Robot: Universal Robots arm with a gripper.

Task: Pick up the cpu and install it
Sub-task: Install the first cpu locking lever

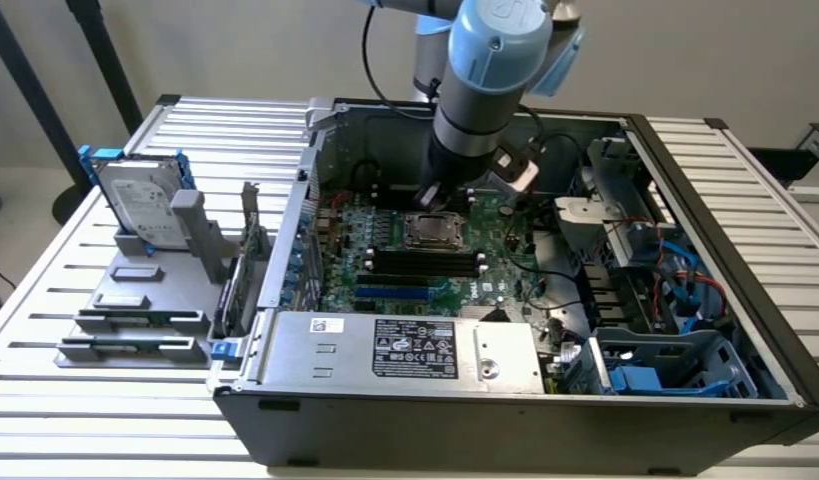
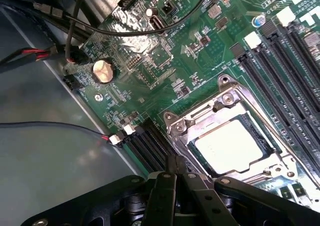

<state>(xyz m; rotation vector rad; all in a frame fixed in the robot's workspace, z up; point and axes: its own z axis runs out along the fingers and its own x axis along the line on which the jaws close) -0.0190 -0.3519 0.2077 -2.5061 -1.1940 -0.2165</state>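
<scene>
Now, gripper (image 2: 176,180): fingers pressed together, nothing pinched, hanging just beside the socket frame (image 2: 190,128).
cpu (image 2: 232,146): lying flat inside that frame on the motherboard (image 2: 200,51).
Risk: closed tips dipping lower could scrape the frame or knock the chip askew.

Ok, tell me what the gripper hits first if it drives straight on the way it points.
Likely the CPU socket's metal frame, near its edge beside the cpu; the shut gripper hangs above it, depth unclear.
</scene>
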